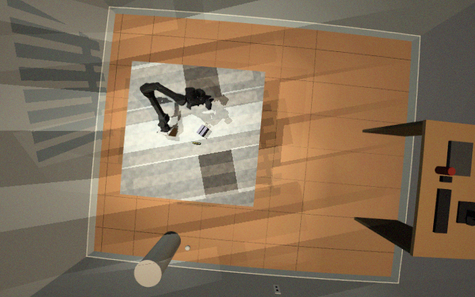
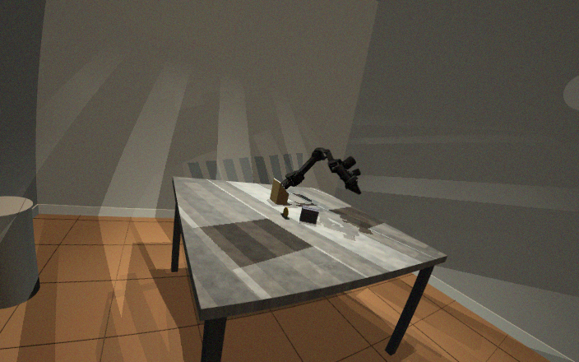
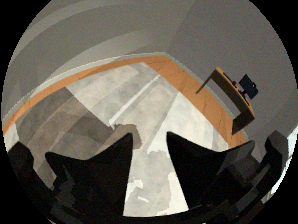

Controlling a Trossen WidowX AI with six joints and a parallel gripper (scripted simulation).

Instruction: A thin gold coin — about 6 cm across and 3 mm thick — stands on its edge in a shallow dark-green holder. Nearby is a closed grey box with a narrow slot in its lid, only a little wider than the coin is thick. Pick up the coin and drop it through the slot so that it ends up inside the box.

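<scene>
Above the grey streaked wooden table [image 2: 273, 273], black parallel-jaw gripper [image 2: 357, 188] aloft, fingers partly apart, nothing between. On the tabletop, thin gold coin [image 2: 284, 211] upright on edge, near the closed dark grey slotted box [image 2: 308, 214], well apart from the gripper.

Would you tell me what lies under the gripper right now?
Only bare table top lies under the gripper, which hangs in the air with nothing between its fingers. The coin and grey box stand off to one side.

Gold coin [image 2: 284, 211], dark grey box [image 2: 308, 215], grey-striped table [image 2: 264, 273], orange tiled floor [image 2: 85, 273]
</scene>
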